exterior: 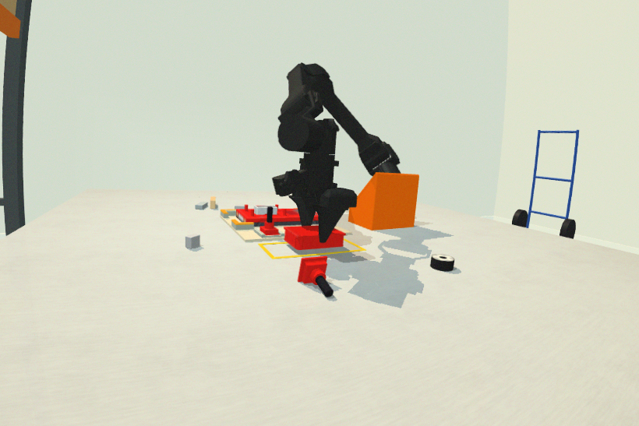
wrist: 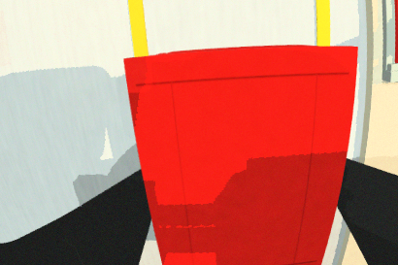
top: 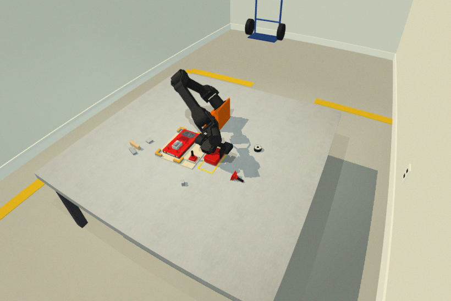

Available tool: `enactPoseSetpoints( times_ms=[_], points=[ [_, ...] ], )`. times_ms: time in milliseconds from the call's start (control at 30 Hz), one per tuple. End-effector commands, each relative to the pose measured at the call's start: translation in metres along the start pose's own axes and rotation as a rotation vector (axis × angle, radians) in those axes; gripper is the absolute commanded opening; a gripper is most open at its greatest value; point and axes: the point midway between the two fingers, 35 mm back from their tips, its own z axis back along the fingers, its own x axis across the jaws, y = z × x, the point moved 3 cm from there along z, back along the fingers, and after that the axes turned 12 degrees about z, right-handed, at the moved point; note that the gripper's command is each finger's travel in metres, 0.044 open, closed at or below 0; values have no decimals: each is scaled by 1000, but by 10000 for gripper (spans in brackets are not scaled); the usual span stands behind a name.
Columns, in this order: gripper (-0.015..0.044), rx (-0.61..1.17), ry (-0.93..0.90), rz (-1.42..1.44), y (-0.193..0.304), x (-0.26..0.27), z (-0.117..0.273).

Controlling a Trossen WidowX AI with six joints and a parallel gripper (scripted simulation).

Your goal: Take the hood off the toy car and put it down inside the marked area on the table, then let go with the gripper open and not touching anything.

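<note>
The red hood (top: 212,158) (exterior: 309,238) (wrist: 243,121) is off the toy car (top: 186,140) (exterior: 289,217) and upright, low over the yellow-outlined marked area (top: 205,170) (exterior: 273,257) (wrist: 137,15). In the wrist view the outline extends beyond its upper edge. I cannot tell whether its underside touches the table. My gripper (top: 215,153) (exterior: 315,233) (wrist: 242,174) points down and is shut on the hood, one finger on each long side. The car, with a grey block on top, lies beside the marked area. The outline's part under and behind the hood is hidden.
A red part with an upright black stem (top: 192,158) (exterior: 269,230) stands between car and marked area. A similar part (top: 234,176) (exterior: 312,270) lies in front. A black-and-white disc (top: 257,148) (exterior: 443,262), grey cube (top: 183,182) (exterior: 192,241) and orange block (top: 223,113) (exterior: 395,202) are nearby.
</note>
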Motion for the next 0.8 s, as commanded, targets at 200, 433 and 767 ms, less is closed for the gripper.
enactPoseSetpoints(
  times_ms=[200, 433, 767],
  points=[
    [0, -2, 5, 6, 0, -1, -5],
    [0, -1, 5, 6, 0, -1, -9],
    [236, 0, 0, 0, 0, 0, -7]
  ],
)
